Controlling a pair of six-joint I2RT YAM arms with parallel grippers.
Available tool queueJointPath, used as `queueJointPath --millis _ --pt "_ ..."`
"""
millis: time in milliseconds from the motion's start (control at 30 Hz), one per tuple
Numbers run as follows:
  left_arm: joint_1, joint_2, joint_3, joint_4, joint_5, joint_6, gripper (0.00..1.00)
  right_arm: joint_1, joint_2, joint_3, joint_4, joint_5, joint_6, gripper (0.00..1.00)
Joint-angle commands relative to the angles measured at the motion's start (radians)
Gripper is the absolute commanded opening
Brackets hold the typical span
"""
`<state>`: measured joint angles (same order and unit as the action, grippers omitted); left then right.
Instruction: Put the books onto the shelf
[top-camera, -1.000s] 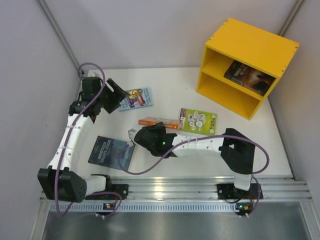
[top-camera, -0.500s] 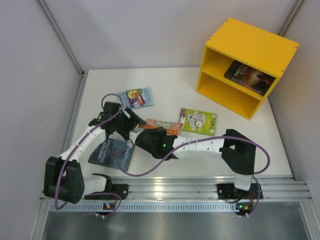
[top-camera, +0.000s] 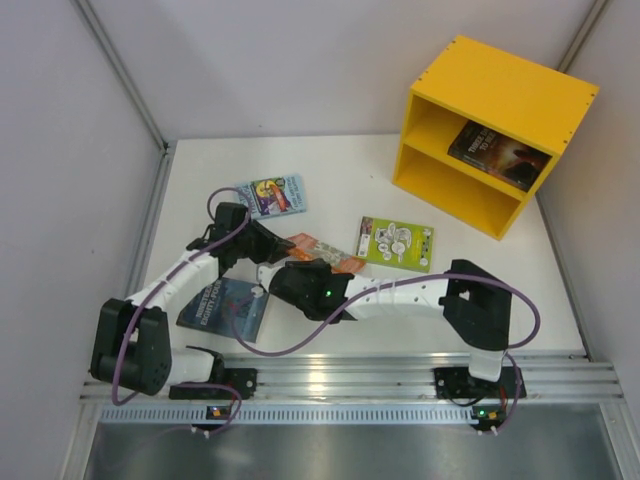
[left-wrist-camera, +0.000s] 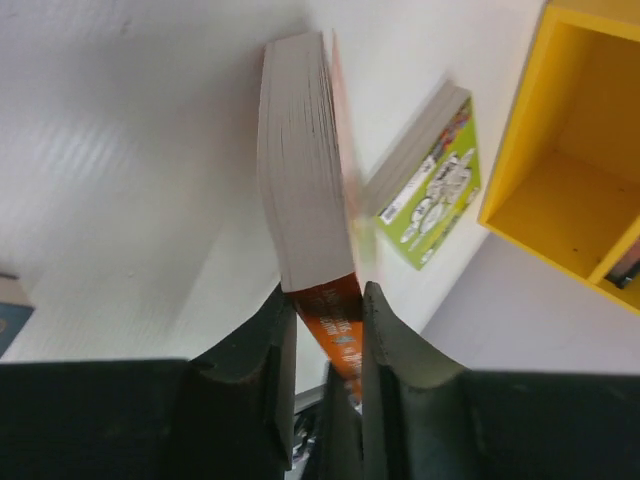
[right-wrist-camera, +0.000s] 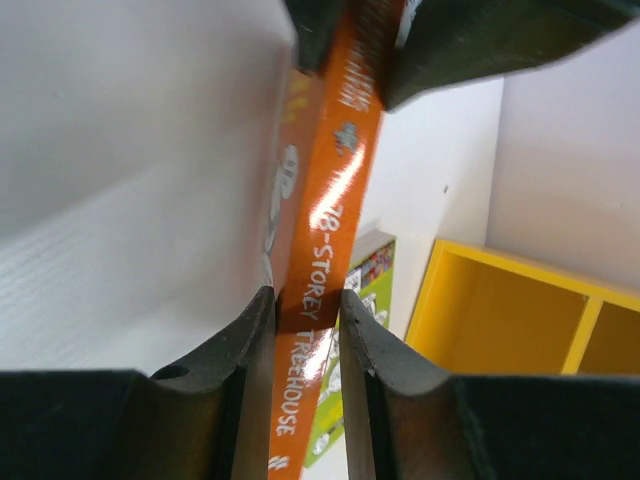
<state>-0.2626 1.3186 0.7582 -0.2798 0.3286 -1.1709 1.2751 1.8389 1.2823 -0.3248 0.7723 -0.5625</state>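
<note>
One in so far: a dark book (top-camera: 497, 152) sits in the upper compartment of the yellow shelf (top-camera: 500, 95), far right. Both arms have the orange-red book (right-wrist-camera: 340, 180), held on edge over the middle of the worktop (top-camera: 330, 160). The left gripper (left-wrist-camera: 325, 295) has its fingers clamped on one end, the right gripper (right-wrist-camera: 305, 300) is clamped across the spine. Looks like a handover. Waiting flat on the worktop are the lime green book (top-camera: 397, 243) close to the shelf, the light blue book (top-camera: 272, 195) far left and the blue-grey book (top-camera: 225, 305) near left.
</note>
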Motion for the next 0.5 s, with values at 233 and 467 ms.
queueJointPath --millis 233,467 --pt "-0.006 -0.001 0.012 0.057 0.001 0.016 0.0 0.013 -0.037 -0.011 0.053 0.045 0.021 0.43" --pt "-0.01 -0.025 0.013 0.048 -0.005 0.011 0.0 0.001 0.029 0.003 0.053 0.096 0.038 0.64"
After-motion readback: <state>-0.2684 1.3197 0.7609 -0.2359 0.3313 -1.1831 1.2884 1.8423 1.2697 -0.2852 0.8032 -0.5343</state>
